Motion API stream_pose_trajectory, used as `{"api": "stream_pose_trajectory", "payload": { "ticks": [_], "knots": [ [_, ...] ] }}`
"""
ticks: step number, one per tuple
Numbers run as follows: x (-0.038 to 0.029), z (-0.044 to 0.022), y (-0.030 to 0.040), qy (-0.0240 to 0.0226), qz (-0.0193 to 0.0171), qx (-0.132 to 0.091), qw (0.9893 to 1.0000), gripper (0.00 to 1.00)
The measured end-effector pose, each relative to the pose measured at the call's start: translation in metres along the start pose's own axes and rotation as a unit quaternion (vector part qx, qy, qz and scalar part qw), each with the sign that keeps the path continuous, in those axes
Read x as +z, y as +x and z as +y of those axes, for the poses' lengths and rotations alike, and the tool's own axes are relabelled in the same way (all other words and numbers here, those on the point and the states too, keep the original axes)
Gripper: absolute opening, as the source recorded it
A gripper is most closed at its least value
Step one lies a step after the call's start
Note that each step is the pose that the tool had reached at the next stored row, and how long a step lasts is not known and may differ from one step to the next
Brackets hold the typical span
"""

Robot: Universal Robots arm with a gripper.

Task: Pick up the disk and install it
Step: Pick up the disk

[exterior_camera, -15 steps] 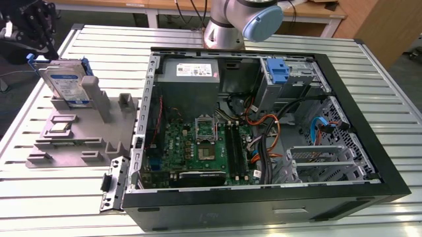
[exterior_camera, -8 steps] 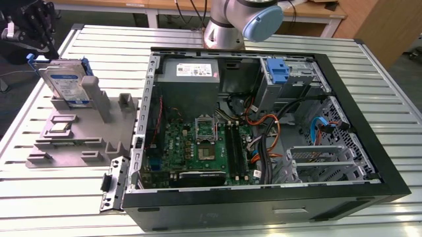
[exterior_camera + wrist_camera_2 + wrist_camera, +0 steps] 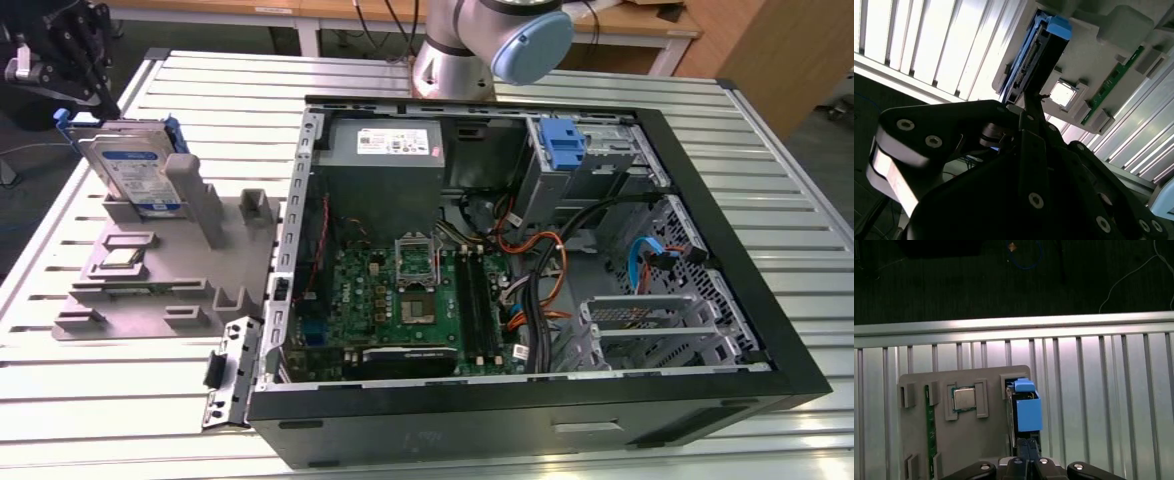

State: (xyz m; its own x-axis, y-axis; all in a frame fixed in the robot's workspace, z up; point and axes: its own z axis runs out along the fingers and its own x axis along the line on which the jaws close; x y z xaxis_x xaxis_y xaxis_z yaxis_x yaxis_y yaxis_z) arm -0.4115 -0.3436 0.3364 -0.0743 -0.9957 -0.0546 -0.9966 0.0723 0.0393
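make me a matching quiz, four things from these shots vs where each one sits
1 disk
2 processor chip
3 blue bracket
4 gripper

a flat in a pocket of the grey holder
b in the computer case, at its drive bay
c upright in the grey holder
d over the disk

Pairs: 1c, 2a, 3b, 4d
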Motion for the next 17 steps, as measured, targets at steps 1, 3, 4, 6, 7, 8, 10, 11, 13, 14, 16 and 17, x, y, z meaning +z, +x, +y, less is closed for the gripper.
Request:
{"api": "stream_pose_trajectory", "payload": {
  "ticks": [1, 3, 4, 6, 7, 8, 10, 11, 13, 14, 16, 17],
  "knots": [
    [0.0004, 0.0, 0.0, 0.0, 0.0, 0.0, 1.0, 0.1],
    [0.0004, 0.0, 0.0, 0.0, 0.0, 0.0, 1.0, 0.1],
    [0.0005, 0.0, 0.0, 0.0, 0.0, 0.0, 1.0, 0.1],
    [0.0005, 0.0, 0.0, 0.0, 0.0, 0.0, 1.0, 0.1],
    [0.0005, 0.0, 0.0, 0.0, 0.0, 0.0, 1.0, 0.1],
    [0.0005, 0.0, 0.0, 0.0, 0.0, 0.0, 1.0, 0.1],
    [0.0008, -0.0004, 0.0, 0.0002, -0.0001, 0.0, 1.0, 0.1],
    [0.0006, -0.001, 0.0, 0.0001, 0.0, 0.0, 1.0, 0.1],
    [0.0005, -0.0029, -0.0001, 0.0, 0.0, 0.0, 1.0, 0.1],
    [0.0004, -0.004, -0.0003, 0.0, 0.0, 0.0, 1.0, 0.1],
    [0.0004, -0.0046, -0.0003, 0.0, 0.0, 0.0, 1.0, 0.1],
    [0.0004, -0.0046, -0.0003, 0.0, 0.0, 0.0, 1.0, 0.1]
  ]
}}
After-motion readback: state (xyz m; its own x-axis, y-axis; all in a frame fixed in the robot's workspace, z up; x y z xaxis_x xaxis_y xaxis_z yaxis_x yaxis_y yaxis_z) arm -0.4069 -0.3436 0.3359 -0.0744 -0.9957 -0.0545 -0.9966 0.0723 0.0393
